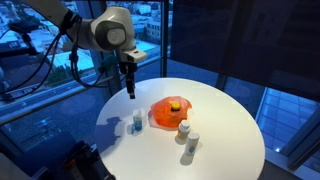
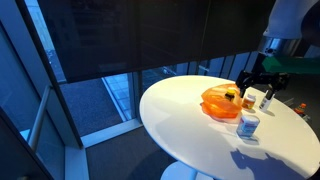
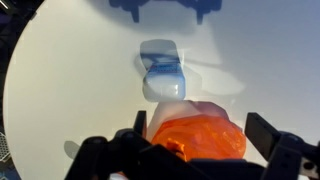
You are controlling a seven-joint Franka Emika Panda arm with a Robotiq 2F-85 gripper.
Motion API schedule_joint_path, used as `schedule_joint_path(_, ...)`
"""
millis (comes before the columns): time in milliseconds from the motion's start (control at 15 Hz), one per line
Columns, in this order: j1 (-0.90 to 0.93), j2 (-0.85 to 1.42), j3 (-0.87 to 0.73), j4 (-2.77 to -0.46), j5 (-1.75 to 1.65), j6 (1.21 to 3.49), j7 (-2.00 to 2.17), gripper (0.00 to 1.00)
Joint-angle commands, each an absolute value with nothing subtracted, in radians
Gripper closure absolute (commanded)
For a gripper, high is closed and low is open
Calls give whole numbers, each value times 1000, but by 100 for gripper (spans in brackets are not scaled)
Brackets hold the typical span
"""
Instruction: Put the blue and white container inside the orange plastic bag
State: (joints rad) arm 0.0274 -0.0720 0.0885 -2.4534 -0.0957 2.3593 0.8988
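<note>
The blue and white container (image 1: 137, 124) stands on the round white table (image 1: 225, 150), next to the orange plastic bag (image 1: 170, 112). Both also show in an exterior view: the container (image 2: 249, 124) and the bag (image 2: 218, 101). In the wrist view the container (image 3: 165, 75) lies beyond the crumpled bag (image 3: 200, 120). My gripper (image 1: 130, 91) hangs open and empty above the table, higher than the container and touching nothing. It also shows in the wrist view (image 3: 202, 135) and an exterior view (image 2: 256, 76).
Two small bottles, one white and one amber, stand beside the bag, also seen in an exterior view (image 2: 266, 98). A small yellow-capped bottle (image 1: 175, 101) sits in the bag. Glass windows surround the table; its edge (image 2: 150, 110) is close.
</note>
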Motion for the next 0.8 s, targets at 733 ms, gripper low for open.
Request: schedule_joint_path(733,19,-29,58,-2469,-94,2399,885,0)
